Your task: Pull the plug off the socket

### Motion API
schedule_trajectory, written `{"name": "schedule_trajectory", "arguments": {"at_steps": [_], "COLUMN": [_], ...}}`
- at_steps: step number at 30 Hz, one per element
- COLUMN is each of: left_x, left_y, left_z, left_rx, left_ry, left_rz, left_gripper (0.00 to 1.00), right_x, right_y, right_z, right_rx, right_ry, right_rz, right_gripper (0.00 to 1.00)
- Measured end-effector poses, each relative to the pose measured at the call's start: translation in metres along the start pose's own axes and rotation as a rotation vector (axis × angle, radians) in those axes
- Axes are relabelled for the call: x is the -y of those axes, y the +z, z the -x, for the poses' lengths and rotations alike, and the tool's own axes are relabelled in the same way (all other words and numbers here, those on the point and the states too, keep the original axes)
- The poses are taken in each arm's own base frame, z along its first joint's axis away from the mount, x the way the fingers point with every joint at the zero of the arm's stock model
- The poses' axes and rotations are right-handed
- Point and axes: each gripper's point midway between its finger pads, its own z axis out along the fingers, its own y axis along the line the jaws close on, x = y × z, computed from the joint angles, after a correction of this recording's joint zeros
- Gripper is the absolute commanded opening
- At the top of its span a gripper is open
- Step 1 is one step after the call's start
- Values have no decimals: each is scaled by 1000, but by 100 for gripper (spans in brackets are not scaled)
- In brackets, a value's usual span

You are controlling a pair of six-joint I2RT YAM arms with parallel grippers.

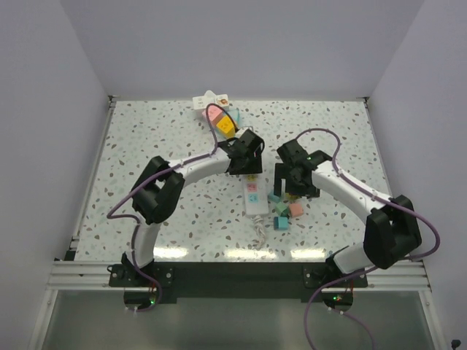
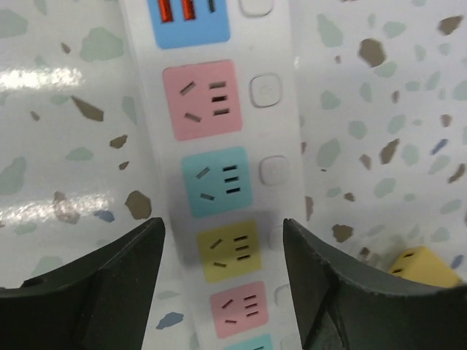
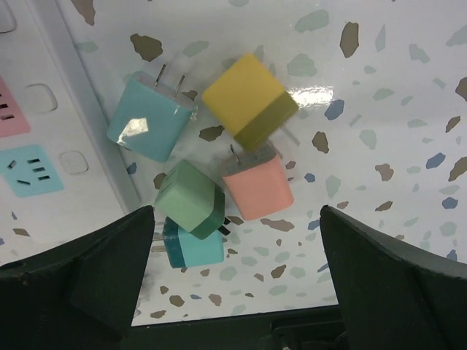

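A white power strip (image 1: 253, 197) lies at the table's middle, with its cord toward the near edge. In the left wrist view the strip (image 2: 219, 146) shows pink, teal and yellow sockets, and all that show are empty. My left gripper (image 2: 222, 240) is open and straddles the strip just above it; it also shows in the top view (image 1: 246, 162). My right gripper (image 3: 237, 219) is open and empty over several loose plugs beside the strip: light blue (image 3: 152, 117), yellow (image 3: 249, 100), pink (image 3: 257, 186), green (image 3: 191, 198) and teal (image 3: 193, 244). No plug shows seated in a socket.
A second white socket block (image 1: 210, 98) with pink, yellow and teal pieces (image 1: 222, 120) lies at the back centre. The loose plugs (image 1: 283, 210) lie right of the strip. White walls enclose the table on three sides.
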Motion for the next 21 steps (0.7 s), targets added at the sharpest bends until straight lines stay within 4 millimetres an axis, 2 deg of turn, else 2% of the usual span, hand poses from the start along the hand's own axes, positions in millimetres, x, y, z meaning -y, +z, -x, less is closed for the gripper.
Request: {"name": "schedule_trajectory", "arguments": {"at_steps": [3,6,8,10,15,19,21], "left_x": [-12,-3,-3,0,2,7,3], "left_y": [5,2,4,3,4,19,25], "left_z": [-17,-10,-14,-14,-20,-27,-33], "left_rx": [-42,-20,-27,-21,-34,-65,-78], "left_ry": [50,77,84,90,93,84,86], "left_rz": [116,150,175,184,189,199,214], "left_gripper": [81,89,93,100,100,100,100], "right_x": [1,3,5,6,8,8,8], "right_y": [-10,-17,-19,-19,-20,-20,-20], "right_z": [3,4,3,1,-2,-2,-2], "right_rx": [27,41,40,37,23,22,22], "right_ry": [11,16,15,14,7,3,2], "right_rz": [18,27,26,23,15,14,14], "right_gripper": [99,99,99,99,99,99,99]}}
